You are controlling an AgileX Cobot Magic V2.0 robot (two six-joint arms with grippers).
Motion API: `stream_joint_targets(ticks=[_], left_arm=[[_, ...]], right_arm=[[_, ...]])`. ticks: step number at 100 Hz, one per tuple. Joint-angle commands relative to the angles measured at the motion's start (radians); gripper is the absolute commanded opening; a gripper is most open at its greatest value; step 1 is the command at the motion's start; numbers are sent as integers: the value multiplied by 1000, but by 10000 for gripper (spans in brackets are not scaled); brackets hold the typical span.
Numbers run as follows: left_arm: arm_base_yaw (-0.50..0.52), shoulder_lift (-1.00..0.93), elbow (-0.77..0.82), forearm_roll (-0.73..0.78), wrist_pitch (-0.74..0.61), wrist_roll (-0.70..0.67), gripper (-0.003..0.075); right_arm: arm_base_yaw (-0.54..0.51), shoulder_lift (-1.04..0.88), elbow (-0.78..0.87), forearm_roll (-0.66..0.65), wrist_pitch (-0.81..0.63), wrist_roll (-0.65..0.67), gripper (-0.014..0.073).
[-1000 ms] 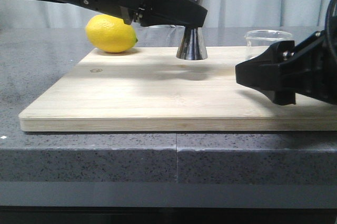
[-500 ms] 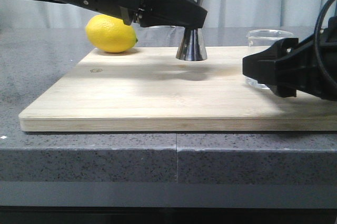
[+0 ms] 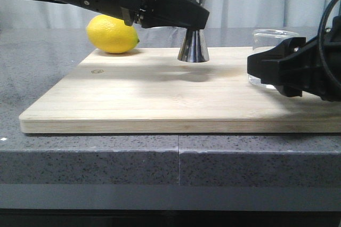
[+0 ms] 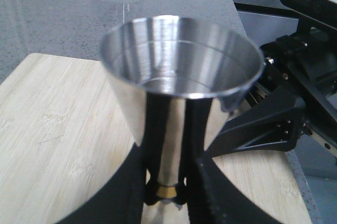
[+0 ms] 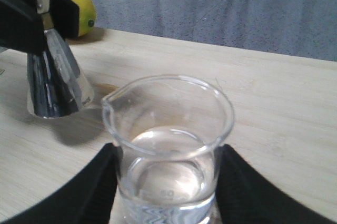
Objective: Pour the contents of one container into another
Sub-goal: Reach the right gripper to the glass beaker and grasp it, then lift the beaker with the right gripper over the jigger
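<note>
The steel jigger point(image 3: 193, 46) is held upright just above the far middle of the wooden board point(image 3: 160, 99). My left gripper point(image 3: 200, 18) is shut on its thin waist by the gold band; in the left wrist view the black fingers point(image 4: 158, 129) clamp the stem under the jigger's empty upper cup point(image 4: 179, 71). The clear glass beaker point(image 3: 274, 38) with clear liquid is at the board's right side. My right gripper point(image 3: 256, 72) is shut on it, its fingers point(image 5: 95, 187) pressing both sides of the beaker point(image 5: 168, 129), whose lip points toward the jigger point(image 5: 52, 82).
A yellow lemon point(image 3: 113, 34) lies at the board's far left corner, just behind the left arm. The board rests on a grey speckled counter point(image 3: 106, 157) whose front edge is close below. A pale curtain hangs behind.
My right gripper has shifted to the right, and the beaker has shifted slightly right with it, so more glass shows. The left gripper and jigger have stayed put.
</note>
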Motion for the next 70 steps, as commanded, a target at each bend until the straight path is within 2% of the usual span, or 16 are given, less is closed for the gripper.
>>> stream_joint_targets(ticks=[1, 56, 70], left_arm=[[-5, -63, -31, -72, 111, -6, -21], [-5, -63, -31, -72, 111, -6, -21], [-5, -63, -31, -67, 111, -6, -21]], right_arm=[[-7, -19, -26, -1, -107, -7, 204], [-7, -23, -30, -4, -135, -7, 203], [-7, -59, -61, -8, -81, -14, 203]])
